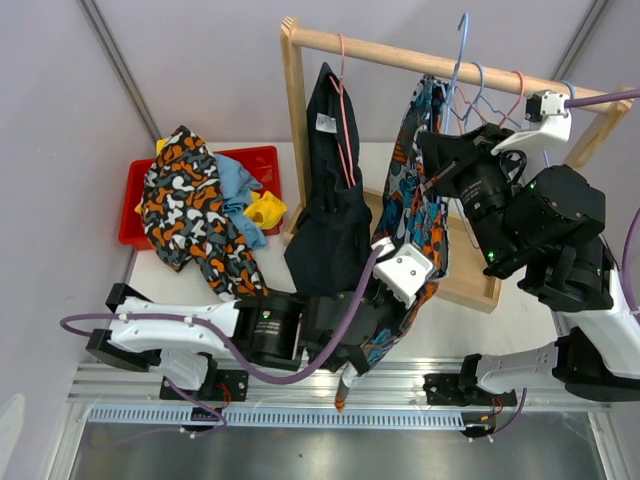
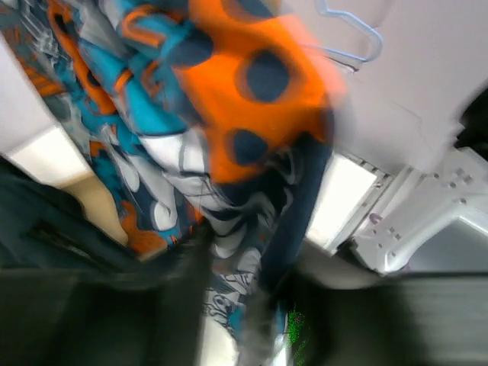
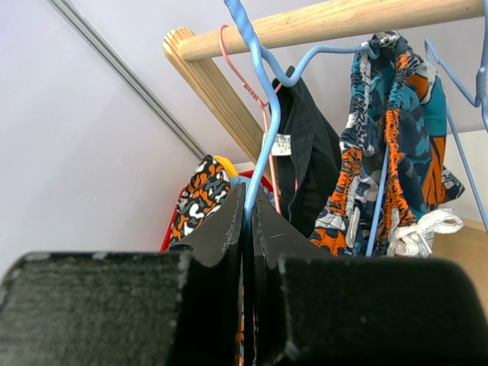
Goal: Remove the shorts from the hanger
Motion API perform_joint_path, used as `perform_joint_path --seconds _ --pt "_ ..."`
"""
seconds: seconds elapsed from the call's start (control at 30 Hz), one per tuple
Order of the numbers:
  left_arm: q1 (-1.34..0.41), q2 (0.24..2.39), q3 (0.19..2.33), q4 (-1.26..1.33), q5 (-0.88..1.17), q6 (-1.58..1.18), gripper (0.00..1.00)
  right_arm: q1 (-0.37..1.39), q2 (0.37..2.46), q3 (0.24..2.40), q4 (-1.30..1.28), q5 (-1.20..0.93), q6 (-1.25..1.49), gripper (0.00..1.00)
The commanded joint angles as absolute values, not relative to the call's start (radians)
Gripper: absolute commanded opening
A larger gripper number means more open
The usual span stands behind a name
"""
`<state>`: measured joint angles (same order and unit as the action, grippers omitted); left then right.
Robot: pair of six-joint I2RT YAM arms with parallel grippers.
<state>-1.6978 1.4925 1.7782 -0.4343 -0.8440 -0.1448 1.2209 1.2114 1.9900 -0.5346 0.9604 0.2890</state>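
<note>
A patterned orange/blue pair of shorts (image 1: pixel 420 200) hangs on a blue hanger (image 1: pixel 455 80) lifted off the wooden rail. My right gripper (image 1: pixel 434 178) is shut on that hanger's wire, seen between my fingers in the right wrist view (image 3: pixel 250 200). My left gripper (image 1: pixel 385 310) is shut on the lower part of the patterned shorts (image 2: pixel 229 99); the fabric runs down between my blurred dark fingers (image 2: pixel 236 267). The black shorts (image 1: pixel 330 220) with a white label hang on a pink hanger (image 1: pixel 343 110) to the left. They also show in the right wrist view (image 3: pixel 313 152).
A red bin (image 1: pixel 268 158) at the back left holds another patterned pair (image 1: pixel 185 210), blue shorts (image 1: pixel 235 185) and yellow shorts (image 1: pixel 265 210). The wooden rack (image 1: pixel 292 120) stands mid-table, with empty wire hangers (image 1: pixel 485 95) on its rail. Grey walls close both sides.
</note>
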Motion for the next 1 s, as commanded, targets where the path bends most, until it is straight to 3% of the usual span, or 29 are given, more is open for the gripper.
perform_joint_path --seconds 0.0,0.07,0.27,0.6,0.7,0.97 --pt "-1.620 1.462 1.737 -0.269 -0.875 -0.104 0.23 1.229 1.175 2.010 -0.534 0.971 0.366 0.00" --pt "-1.606 1.447 1.706 -0.230 -0.853 -0.117 0.00 1.229 1.164 1.985 -0.529 0.969 0.373 0.00" --pt "-1.673 1.416 1.663 -0.299 -0.857 -0.170 0.00 1.223 1.183 2.014 -0.483 1.011 0.279 0.00" --pt "-2.067 1.472 1.447 -0.445 -1.011 -0.512 0.00 1.213 1.250 2.233 -0.498 1.042 0.103 0.00" --pt "-2.080 1.525 1.483 -0.503 -1.019 -0.587 0.00 1.229 1.240 2.247 -0.531 1.060 0.118 0.00" --pt "-1.959 1.522 1.618 -0.394 -1.066 -0.297 0.00 1.267 1.166 2.178 -0.715 1.043 0.357 0.00"
